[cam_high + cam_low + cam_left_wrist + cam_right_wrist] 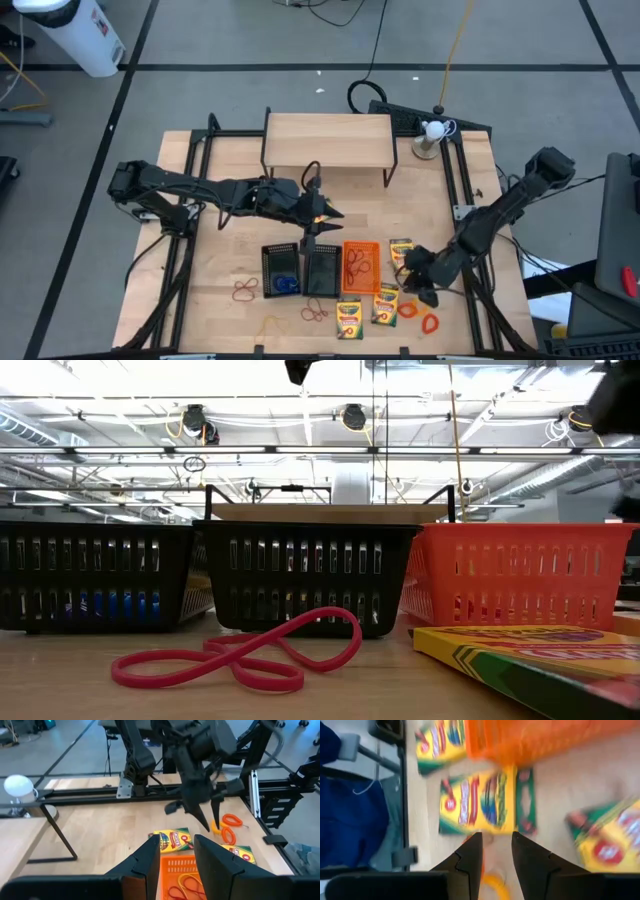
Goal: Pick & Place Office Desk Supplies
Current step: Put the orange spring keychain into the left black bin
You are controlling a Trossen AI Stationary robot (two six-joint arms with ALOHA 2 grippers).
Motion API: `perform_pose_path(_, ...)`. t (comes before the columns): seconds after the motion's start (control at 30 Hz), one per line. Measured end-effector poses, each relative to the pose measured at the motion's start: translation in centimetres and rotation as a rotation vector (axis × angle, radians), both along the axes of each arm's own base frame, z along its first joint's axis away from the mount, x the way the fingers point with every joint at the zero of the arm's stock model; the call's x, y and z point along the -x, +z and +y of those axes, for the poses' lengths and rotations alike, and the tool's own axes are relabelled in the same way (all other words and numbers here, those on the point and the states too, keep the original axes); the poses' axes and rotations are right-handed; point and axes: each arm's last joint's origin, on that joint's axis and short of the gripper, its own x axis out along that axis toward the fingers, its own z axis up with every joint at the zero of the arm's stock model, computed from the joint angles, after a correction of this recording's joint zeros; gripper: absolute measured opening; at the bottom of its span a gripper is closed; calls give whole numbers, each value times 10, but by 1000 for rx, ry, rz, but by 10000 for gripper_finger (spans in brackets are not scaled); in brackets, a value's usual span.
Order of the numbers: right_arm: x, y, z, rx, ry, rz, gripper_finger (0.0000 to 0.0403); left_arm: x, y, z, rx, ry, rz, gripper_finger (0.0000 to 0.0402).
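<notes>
Two black mesh trays (281,270) (321,270) and an orange tray (361,267) stand in a row at the table's near middle. The orange tray holds red rubber bands (186,885). Three crayon boxes (401,250) (386,303) (349,318) lie flat around the orange tray. Orange rubber bands (420,314) lie at the near right, red ones (245,290) (315,312) near the black trays. My right gripper (425,290) is open and tilted down, just above the table between the crayon boxes and the orange bands, with nothing between its fingers (470,852). My left gripper (174,857) hovers open and empty high over the trays.
A light wooden shelf (328,140) on black legs stands at the far middle. A white ball on a stand (432,132) sits at the far right. A yellow band (270,325) lies near the front edge. Bare wood lies between the shelf and the trays.
</notes>
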Motion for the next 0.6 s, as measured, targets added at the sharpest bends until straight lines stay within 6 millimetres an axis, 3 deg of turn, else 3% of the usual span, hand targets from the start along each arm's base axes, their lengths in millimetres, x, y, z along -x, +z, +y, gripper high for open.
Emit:
perform_pose_path(0.13, -1, -8, 7, -65, 0, 84, 93, 0, 1, 0, -12, -5, -11, 122)
perform_pose_path(0.6, -7, -10, 17, -164, 86, 87, 93, 0, 1, 0, 123, 42, 2, 122)
